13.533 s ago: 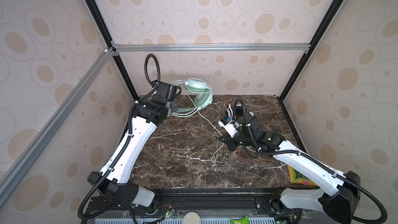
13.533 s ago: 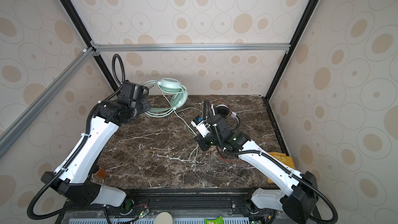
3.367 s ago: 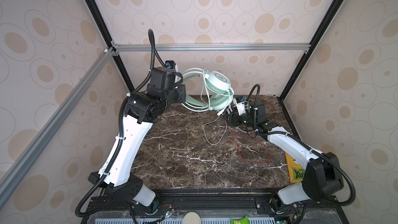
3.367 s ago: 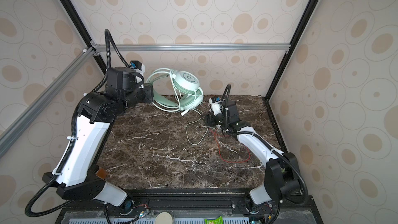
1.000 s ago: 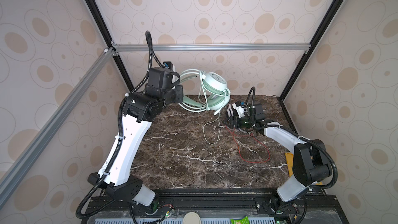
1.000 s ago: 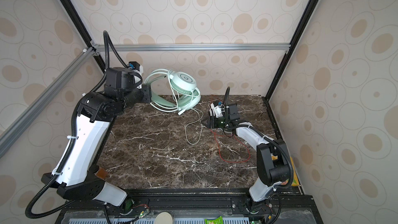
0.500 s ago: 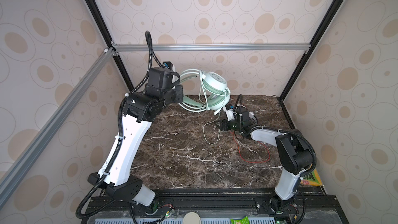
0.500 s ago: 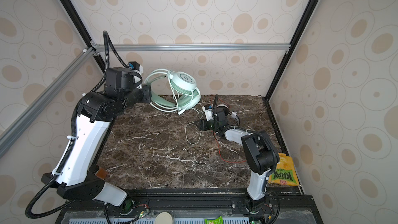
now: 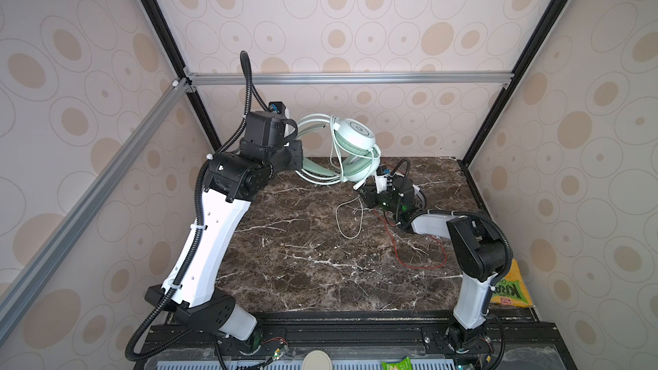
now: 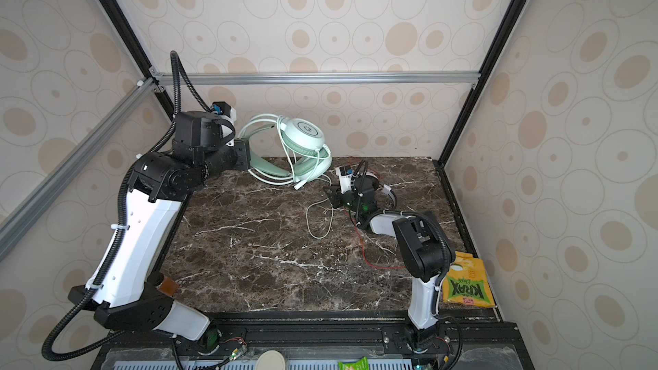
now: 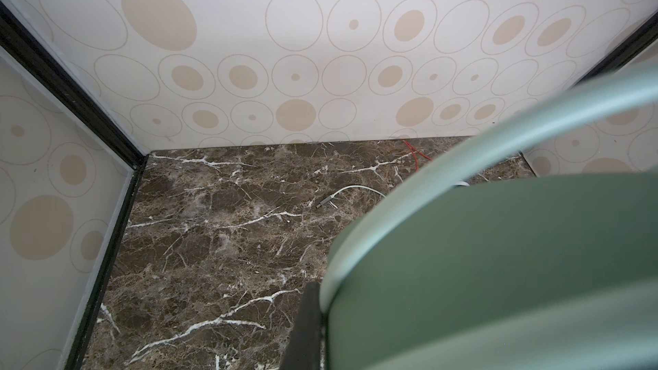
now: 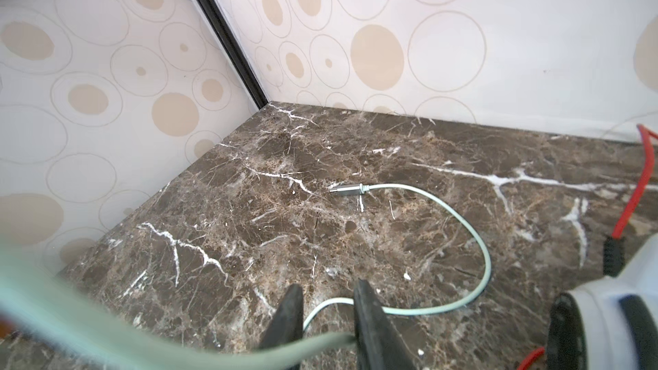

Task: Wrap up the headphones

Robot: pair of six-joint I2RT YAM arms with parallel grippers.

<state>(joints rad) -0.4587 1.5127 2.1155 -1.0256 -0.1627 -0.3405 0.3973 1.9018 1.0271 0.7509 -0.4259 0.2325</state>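
Partway: left claw [image 9: 302,162] clamped the mint-green headset [image 9: 356,135] aloft, pale green cable [image 12: 398,186] partly looped on; right claw [image 12: 327,315] stood narrow around its slack, grip unclear; red cable [image 12: 636,193] lay unwrapped.

— What lies on the marble tabletop [image 12: 356,137]?
— A silver plug [image 12: 347,190], flat on the stone. From it the pale green cable [image 12: 477,240] curves off in a wide loop that ends at the right gripper [image 12: 328,284].
— Is the cable pinched?
— It runs between the two black fingers [image 12: 374,322], which stand a little apart.
— And beyond the plug?
— The black corner post [image 12: 220,33], well apart from it. On the plug's side away from that post, a red cable [image 12: 637,190] runs into a white-and-black earcup [image 12: 605,322].
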